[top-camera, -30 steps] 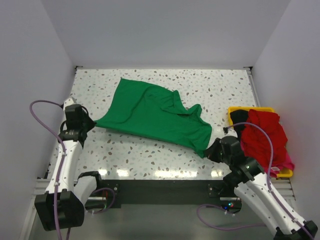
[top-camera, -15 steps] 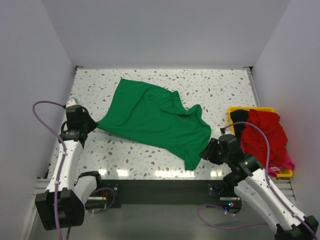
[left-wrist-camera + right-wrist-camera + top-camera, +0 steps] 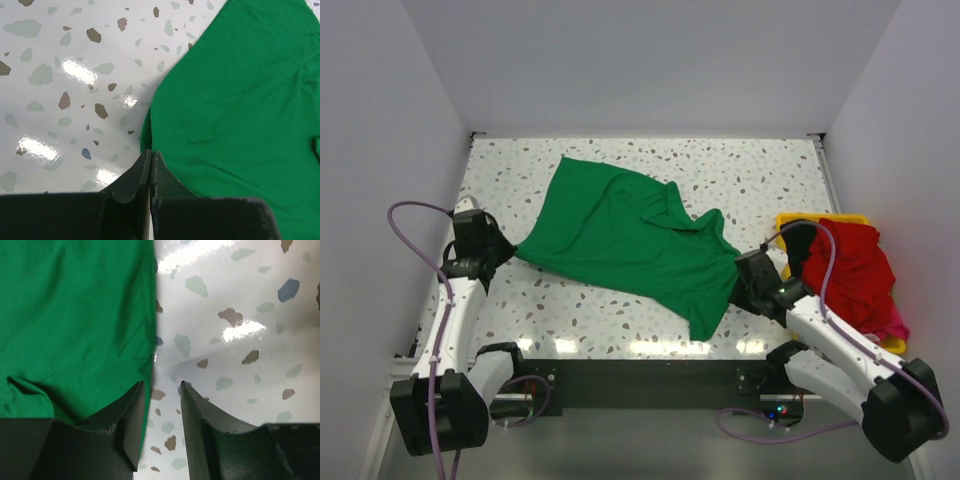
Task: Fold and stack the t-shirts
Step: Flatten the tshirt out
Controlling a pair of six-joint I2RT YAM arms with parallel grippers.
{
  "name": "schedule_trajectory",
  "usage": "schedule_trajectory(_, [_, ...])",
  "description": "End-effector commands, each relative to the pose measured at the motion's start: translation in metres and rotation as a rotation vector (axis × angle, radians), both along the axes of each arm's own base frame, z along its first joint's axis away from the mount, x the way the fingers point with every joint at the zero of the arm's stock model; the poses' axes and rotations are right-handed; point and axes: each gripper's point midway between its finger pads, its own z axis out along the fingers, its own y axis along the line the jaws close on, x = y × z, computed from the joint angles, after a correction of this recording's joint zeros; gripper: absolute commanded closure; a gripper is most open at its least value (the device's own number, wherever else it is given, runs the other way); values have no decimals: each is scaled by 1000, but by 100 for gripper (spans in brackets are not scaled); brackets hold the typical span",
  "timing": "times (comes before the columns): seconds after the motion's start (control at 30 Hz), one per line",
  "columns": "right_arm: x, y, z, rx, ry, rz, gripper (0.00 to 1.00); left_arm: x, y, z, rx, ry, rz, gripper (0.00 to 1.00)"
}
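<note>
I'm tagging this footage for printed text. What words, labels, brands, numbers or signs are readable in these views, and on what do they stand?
No text can be read in any view.
The bright green cotton t-shirt is plain, with no print or visible tag.
The red shirt and the yellow plastic bin show no lettering.
The speckled white tabletop bears only coloured flecks.
</note>
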Motion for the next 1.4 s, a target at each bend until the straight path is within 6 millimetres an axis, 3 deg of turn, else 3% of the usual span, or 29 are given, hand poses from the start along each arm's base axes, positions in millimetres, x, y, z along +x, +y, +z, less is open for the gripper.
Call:
schedule_trajectory(0.0, [44, 2, 21, -10, -131, -83, 62, 11, 1, 16, -1, -63, -10, 100])
schedule_trajectory(0.27, [64, 10, 15, -8, -129, -97, 63, 8, 1, 19, 14, -64, -17, 100])
schedule_trajectory(0.5, [60, 16, -3, -3, -70, -72, 63, 6, -1, 14, 4, -55, -20, 100])
schedule_trajectory(0.8, [55, 15, -9, -16, -53, -52, 61, 3, -2, 12, -6, -67, -14, 100])
schedule_trajectory(0.93, [50, 18, -23, -13, 2, -34, 61, 2, -3, 10, -15, -67, -13, 100])
schedule_trajectory(1.07, [46, 21, -30, 11, 6, -28, 68, 1, -3, 9, -14, -67, -12, 100])
schedule_trajectory(1.1, [47, 22, -28, 15, 2, -27, 84, 1, -3, 8, -15, -62, -10, 100])
schedule_trajectory(1.17, [47, 21, -22, 9, 1, -24, 98, 2, -3, 11, -14, -73, -11, 100])
schedule_trajectory(1.27, [60, 26, 12, 19, -58, 7, 100, 8, -2, 30, -3, -113, -15, 100])
schedule_trajectory(1.3, [76, 32, 45, 40, -135, 10, 100, 10, -1, 38, 0, -126, -14, 100])
schedule_trajectory(1.37, [82, 30, 77, 27, -177, 18, 100, 20, 1, 71, 15, -187, -14, 100])
